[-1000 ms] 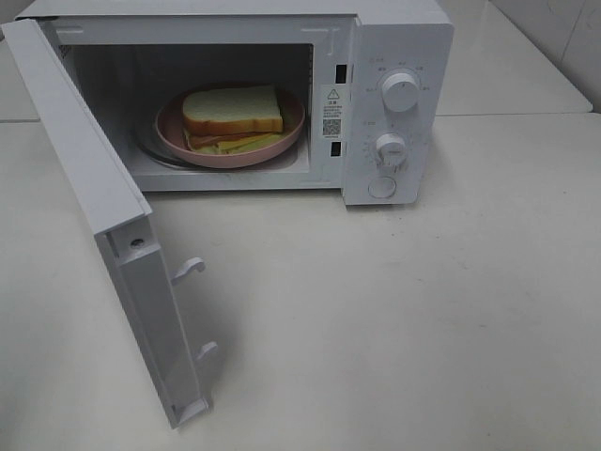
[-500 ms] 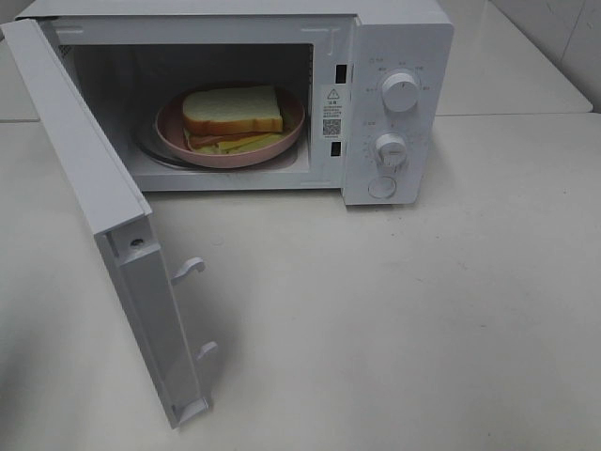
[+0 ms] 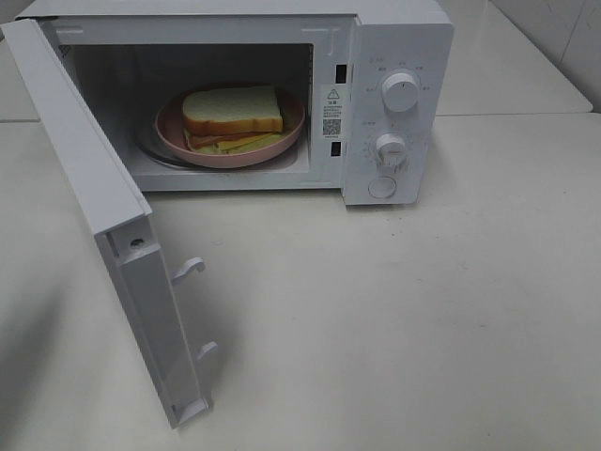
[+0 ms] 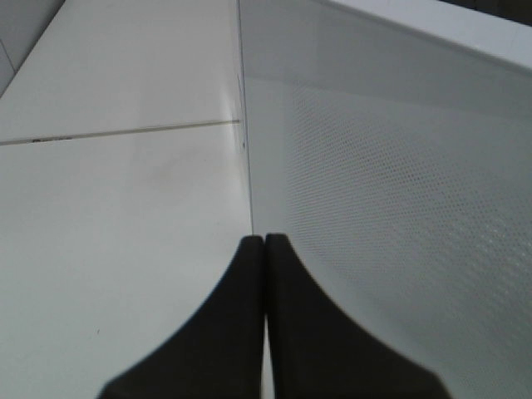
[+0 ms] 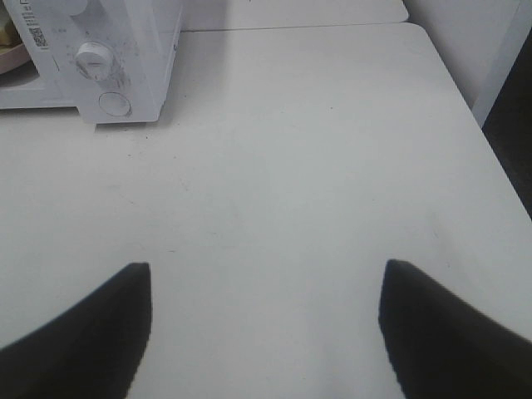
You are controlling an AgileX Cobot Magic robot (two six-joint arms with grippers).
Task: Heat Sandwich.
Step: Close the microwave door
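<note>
The sandwich (image 3: 232, 115), white bread with yellow-green filling, lies on a round pink plate (image 3: 286, 131) inside the white microwave (image 3: 399, 38). The microwave door (image 3: 99, 207) stands wide open toward the front left. Neither gripper shows in the exterior high view. In the left wrist view my left gripper (image 4: 264, 243) is shut and empty, its tips close to the outer face of the door (image 4: 399, 208). In the right wrist view my right gripper (image 5: 266, 270) is open and empty above the bare table, to the right of the microwave (image 5: 100, 58).
The microwave has two knobs (image 3: 401, 91) and a round button (image 3: 381, 187) on its right panel. Two door latch hooks (image 3: 191, 268) stick out from the open door's edge. The white table (image 3: 423, 310) spreads in front; its right edge (image 5: 470, 125) shows in the right wrist view.
A faint shadow has grown on the table at the far left of the exterior high view. The microwave, door and sandwich have not moved.
</note>
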